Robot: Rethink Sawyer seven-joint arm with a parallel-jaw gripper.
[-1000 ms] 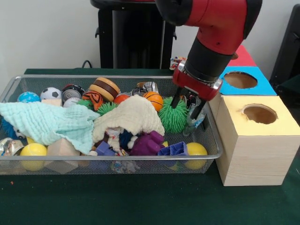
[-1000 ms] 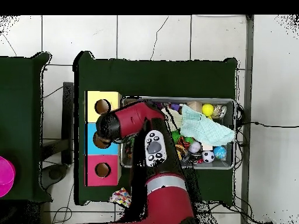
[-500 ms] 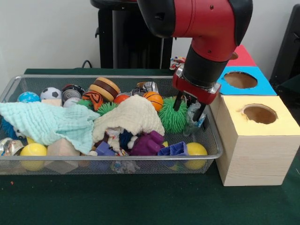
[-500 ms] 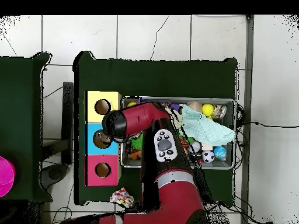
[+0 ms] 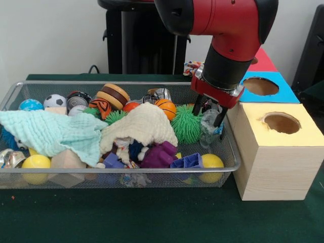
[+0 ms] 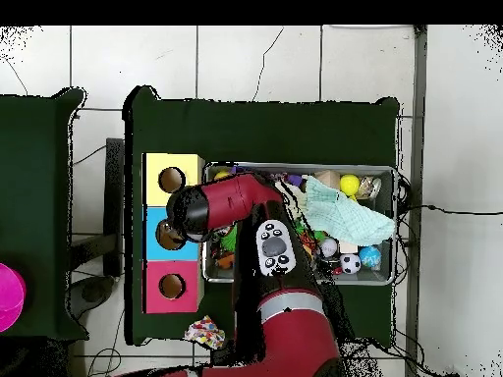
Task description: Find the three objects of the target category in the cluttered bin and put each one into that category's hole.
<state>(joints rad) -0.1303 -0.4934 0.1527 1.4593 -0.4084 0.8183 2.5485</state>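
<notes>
Arm (image 5: pixel 223 30) shifted right, fingers (image 5: pixel 196 106) spread astride an upright clear bottle (image 5: pixel 210 126) in the bin (image 5: pixel 229 147).

Glossy red arm (image 5: pixel 223 17) with black joints, red wrist collar, dark hand (image 5: pixel 208 114).

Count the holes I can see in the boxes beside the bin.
3, one per box in the overhead view: yellow box hole, blue box hole partly under the arm, red box hole. The front view shows the yellow and blue ones clearly.
</notes>
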